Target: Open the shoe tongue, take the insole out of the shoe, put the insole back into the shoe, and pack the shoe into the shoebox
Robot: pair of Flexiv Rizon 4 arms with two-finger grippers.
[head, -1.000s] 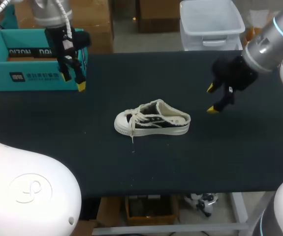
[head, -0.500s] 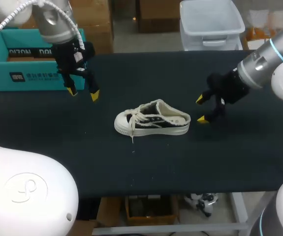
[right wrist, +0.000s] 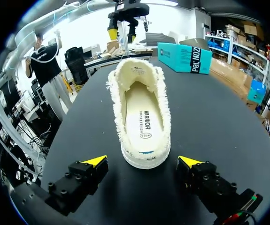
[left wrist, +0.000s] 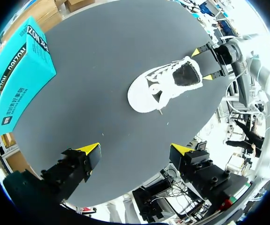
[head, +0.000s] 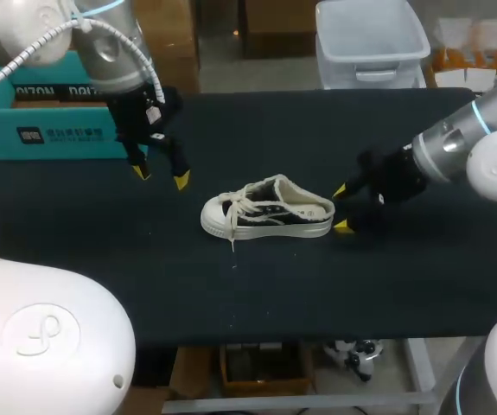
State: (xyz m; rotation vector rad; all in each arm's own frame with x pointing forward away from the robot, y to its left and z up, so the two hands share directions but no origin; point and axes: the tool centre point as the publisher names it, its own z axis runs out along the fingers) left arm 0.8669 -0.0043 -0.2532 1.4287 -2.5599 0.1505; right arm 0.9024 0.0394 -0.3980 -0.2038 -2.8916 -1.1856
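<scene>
Right gripper [head: 340, 208]: fingers spread wide, nothing held. You see its two yellow tips on either side of the heel end of the shoe [head: 270, 207]. In the right wrist view the gripper [right wrist: 142, 161] sits low at the table, with the heel just ahead of and between the fingers [right wrist: 95, 161]. No contact shows on either side.

Left gripper [head: 162, 177]: fingers also apart, empty. It hangs over bare table between the shoebox [head: 58, 134] and the toe of the shoe, clear of both. In its own wrist view the gripper [left wrist: 135, 149] looks down on the shoe [left wrist: 165, 84] from well apart.

Shoe: stands on its sole near the middle of the table [head: 317, 285], toe toward your left arm, heel toward your right. It is cream with dark side panels. The laces [head: 241, 203] are loose across the front, and one end trails onto the table by the toe. The insole [right wrist: 143, 117] lies flat inside the shoe [right wrist: 142, 112], in place.

Surface: the tabletop is dark and matte. The teal shoebox [left wrist: 17, 79] sits at the far left corner, well apart from the shoe, its top open.
</scene>
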